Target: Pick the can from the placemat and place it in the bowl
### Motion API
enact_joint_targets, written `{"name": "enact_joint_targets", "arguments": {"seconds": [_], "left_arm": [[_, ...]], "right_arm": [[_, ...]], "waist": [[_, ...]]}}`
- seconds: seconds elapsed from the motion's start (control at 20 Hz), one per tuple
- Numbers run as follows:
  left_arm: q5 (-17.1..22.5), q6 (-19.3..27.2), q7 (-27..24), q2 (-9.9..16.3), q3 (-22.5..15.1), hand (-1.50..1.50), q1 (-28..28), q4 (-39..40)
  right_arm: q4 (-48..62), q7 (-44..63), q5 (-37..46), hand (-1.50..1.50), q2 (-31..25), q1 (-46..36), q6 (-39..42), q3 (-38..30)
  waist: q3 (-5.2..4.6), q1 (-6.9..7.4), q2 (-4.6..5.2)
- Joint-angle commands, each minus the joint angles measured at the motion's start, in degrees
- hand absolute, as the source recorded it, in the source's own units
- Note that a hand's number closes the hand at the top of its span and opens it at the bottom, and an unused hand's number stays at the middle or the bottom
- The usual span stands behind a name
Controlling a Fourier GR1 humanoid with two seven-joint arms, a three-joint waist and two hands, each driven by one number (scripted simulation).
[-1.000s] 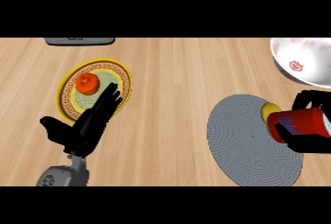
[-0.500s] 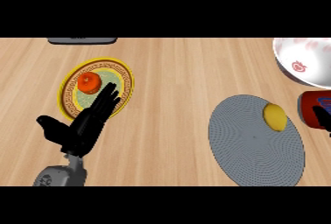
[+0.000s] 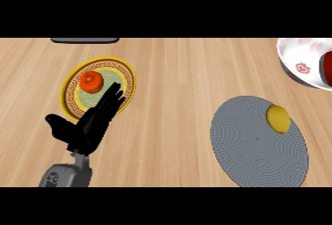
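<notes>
The can (image 3: 326,65) has moved up over the bowl (image 3: 298,57).

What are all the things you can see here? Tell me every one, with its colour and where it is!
Wooden counter: one, light brown, under everything.
Round woven placemat: one, grey, lower right.
Yellow lemon-like fruit: one, on the placemat's upper right part.
Round patterned plate: one, yellow rim with green centre, upper left.
Round tomato-like fruit: one, orange-red, on the plate.
White bowl with red marks: one, top right edge, cut off.
Red object: one, inside the bowl at the edge, likely the can.
Dark flat object: one, top edge, left.
Left hand: one, black, open, resting lower left.
</notes>
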Motion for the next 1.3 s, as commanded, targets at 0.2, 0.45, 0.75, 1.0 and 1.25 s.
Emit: {"name": "enact_joint_targets", "arguments": {"seconds": [0.2, 0.45, 0.75, 1.0, 1.25], "left_arm": [[0.9, -0.8, 4.0, 1.2, -0.2, 0.0, 1.9, -6.6], [-0.2, -0.3, 3.0, -0.5, -1.5, 0.0, 1.8, -5.3], [-0.1, -2.5, 0.5, -0.5, -1.8, 0.0, 0.4, -1.5], [-1.7, -1.2, 0.0, -1.5, -2.3, 0.0, -2.3, -0.2], [-2.1, -0.1, 0.7, -2.8, -3.1, 0.0, -2.2, -0.7]], "right_arm": [[28.0, -10.6, 4.9, 1.5, -0.7, -13.1, -9.2, 0.5], [46.1, -20.7, 10.1, 1.5, -1.4, -18.4, -18.7, 1.3], [62.3, -26.7, 15.3, 1.5, -2.0, -24.8, -27.9, 2.0], [72.1, -21.8, 18.9, 1.5, -3.1, -26.1, -26.2, 2.9], [78.4, -22.3, 16.2, -1.5, -1.0, -27.9, -28.0, -0.6]], "waist": [[0.05, 1.38, 0.19], [0.1, 1.96, 0.53], [0.15, 3.19, 1.25], [0.25, 4.17, 2.05], [0.38, 4.55, 2.1]]}}
